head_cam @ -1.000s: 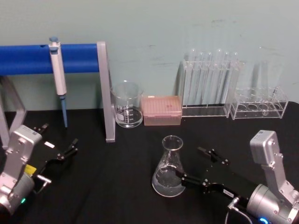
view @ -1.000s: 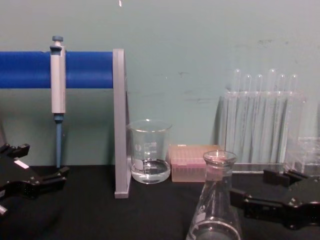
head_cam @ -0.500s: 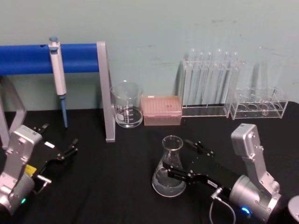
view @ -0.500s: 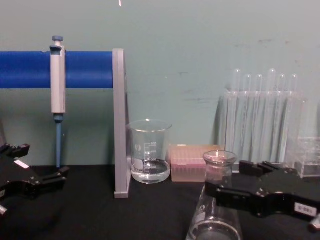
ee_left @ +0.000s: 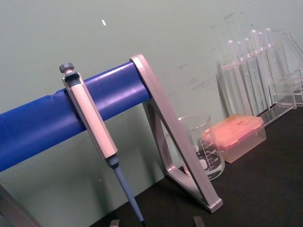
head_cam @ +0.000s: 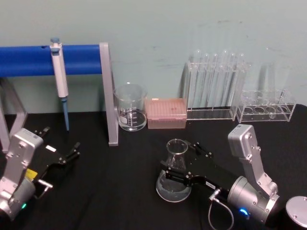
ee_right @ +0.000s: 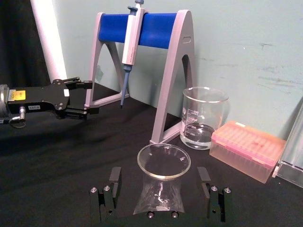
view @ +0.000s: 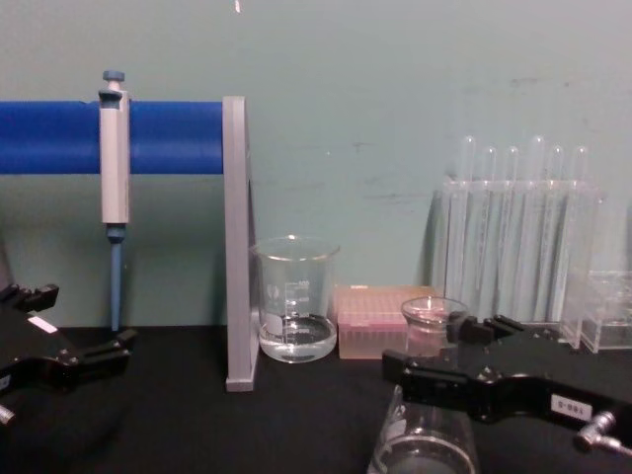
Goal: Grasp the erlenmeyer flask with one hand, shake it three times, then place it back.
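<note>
The erlenmeyer flask stands upright on the black table, clear glass with a little liquid in its base; it shows in the chest view as the flask and in the right wrist view as the flask. My right gripper is open, with one jaw on each side of the flask's neck and a gap on both sides. In the right wrist view the right gripper brackets the neck just below the rim. My left gripper rests open at the table's left, far from the flask.
A grey and blue stand holds a pipette at back left. A glass beaker, a pink tip box and clear test tube racks line the back wall behind the flask.
My right gripper has slid left toward the flask, from just right of it to straddling its neck. The flask and my left arm have not moved.
</note>
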`<action>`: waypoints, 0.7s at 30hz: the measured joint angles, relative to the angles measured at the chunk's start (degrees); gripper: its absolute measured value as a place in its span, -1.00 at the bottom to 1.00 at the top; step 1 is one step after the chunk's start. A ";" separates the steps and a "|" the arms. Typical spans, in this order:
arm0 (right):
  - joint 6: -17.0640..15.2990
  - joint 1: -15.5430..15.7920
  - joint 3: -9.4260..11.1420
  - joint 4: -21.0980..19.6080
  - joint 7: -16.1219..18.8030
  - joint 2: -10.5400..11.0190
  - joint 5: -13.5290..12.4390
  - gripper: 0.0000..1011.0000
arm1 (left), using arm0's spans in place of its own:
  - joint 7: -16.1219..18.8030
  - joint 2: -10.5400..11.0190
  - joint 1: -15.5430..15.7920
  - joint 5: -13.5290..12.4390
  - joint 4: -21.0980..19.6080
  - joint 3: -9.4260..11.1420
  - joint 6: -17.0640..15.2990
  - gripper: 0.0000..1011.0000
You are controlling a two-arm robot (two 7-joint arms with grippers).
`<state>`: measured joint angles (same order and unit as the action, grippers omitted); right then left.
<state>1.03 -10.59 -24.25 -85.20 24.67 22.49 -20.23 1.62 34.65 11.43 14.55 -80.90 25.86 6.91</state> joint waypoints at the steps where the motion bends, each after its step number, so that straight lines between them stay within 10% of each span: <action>1: 0.07 -0.17 -0.01 0.32 0.05 -0.23 0.22 0.98 | 0.00 0.00 0.00 0.00 0.00 0.00 0.00 0.98; 21: 0.90 -2.05 -0.19 3.42 0.45 -2.40 2.09 0.98 | 0.00 0.00 0.00 0.00 0.00 0.00 0.00 0.98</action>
<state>1.93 -12.65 -24.44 -81.79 25.13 20.09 -18.14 1.62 34.65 11.43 14.55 -80.90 25.86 6.91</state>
